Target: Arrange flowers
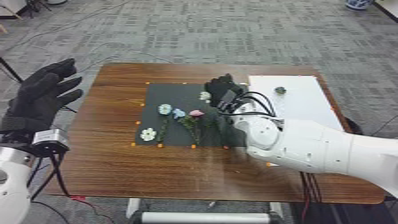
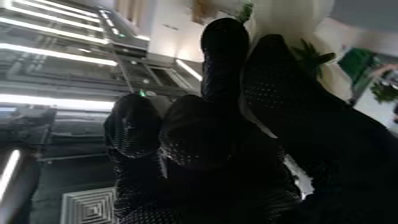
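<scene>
"What's around the brown desk?"
"Grey patterned carpet, with a blue-and-white pot standing on it, beyond the desk's far right corner."
"And overhead?"
"Long, bright ceiling lights in the right wrist view, plus a panel of nested squares."
"Any greenery?"
"Some leaves near that view's edge."

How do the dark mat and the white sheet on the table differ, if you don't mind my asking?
The dark mat lies left of the bright white sheet. The mat bears several flowers, among them a pink one; the sheet bears a small greenish item. Both lie flat on the brown table.
</scene>
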### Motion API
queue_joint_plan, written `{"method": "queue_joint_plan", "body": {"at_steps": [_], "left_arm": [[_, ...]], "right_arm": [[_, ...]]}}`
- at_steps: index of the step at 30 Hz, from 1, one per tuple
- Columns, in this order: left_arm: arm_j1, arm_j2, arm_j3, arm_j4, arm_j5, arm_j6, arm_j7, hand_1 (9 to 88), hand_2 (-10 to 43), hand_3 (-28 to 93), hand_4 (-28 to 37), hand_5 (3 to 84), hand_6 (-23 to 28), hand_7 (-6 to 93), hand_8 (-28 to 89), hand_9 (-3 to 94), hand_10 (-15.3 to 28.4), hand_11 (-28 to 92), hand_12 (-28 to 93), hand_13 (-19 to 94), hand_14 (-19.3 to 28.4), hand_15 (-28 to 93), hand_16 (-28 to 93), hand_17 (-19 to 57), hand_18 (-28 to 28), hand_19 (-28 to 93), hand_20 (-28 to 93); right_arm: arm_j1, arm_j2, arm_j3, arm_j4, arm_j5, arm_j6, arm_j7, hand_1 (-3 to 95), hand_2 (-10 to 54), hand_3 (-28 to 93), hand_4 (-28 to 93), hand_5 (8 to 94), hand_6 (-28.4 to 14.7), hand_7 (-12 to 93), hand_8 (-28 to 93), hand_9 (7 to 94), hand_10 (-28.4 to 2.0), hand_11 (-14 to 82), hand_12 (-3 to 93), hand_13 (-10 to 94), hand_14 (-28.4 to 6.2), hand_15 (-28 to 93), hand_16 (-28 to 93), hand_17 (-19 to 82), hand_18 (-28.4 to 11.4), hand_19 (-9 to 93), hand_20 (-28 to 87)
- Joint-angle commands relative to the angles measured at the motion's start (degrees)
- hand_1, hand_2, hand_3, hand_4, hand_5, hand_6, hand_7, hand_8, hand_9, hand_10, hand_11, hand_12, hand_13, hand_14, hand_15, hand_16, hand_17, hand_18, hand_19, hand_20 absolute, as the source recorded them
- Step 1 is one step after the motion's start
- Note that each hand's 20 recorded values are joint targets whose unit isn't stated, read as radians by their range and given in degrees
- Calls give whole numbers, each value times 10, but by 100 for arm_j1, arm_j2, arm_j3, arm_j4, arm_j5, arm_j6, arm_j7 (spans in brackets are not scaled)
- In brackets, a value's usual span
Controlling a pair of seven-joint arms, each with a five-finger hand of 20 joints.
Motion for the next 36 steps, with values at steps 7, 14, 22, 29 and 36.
{"method": "queue_joint_plan", "body": {"at_steps": [7,14,22,29,36], "left_arm": [[84,-8,-151,-64,7,-63,-33,253,-43,705,-256,247,24,252,-115,185,102,219,193,98,135,415,-31,-108,209,417,85],[69,20,-167,-56,7,-53,-57,252,-43,706,-257,247,24,252,-116,186,102,218,192,100,136,416,-32,-108,209,419,85],[74,-4,-172,-61,5,-32,-57,252,-41,704,-257,247,23,256,-117,186,102,218,192,101,135,416,-32,-108,210,421,84],[101,-23,-186,-73,6,-51,-41,253,-40,702,-257,247,23,258,-119,187,101,216,192,102,135,417,-31,-108,211,423,83],[135,-26,-207,-87,4,-44,-31,252,-40,704,-257,247,23,258,-120,188,103,215,193,103,136,416,-31,-107,211,423,82]], "right_arm": [[-140,224,-170,195,-267,221,187,486,-95,883,-228,766,26,438,-61,850,-54,233,505,751,-46,817,327,443,-201,932,577],[-260,253,43,329,-387,12,67,474,-95,879,-248,694,27,456,-56,808,-39,210,495,733,-45,824,329,429,-200,932,576],[-392,308,280,331,-313,-217,-85,447,-95,883,-256,614,23,441,-67,732,-47,178,475,701,-51,829,325,400,-197,928,566],[-372,453,238,178,-375,-292,-112,440,-95,889,-260,594,28,427,-66,714,-48,174,468,685,-53,830,320,389,-196,921,562],[-395,721,311,-84,-485,-376,-187,421,-95,904,-266,583,29,400,-75,693,-51,181,455,671,-55,831,319,377,-198,914,566]]}}
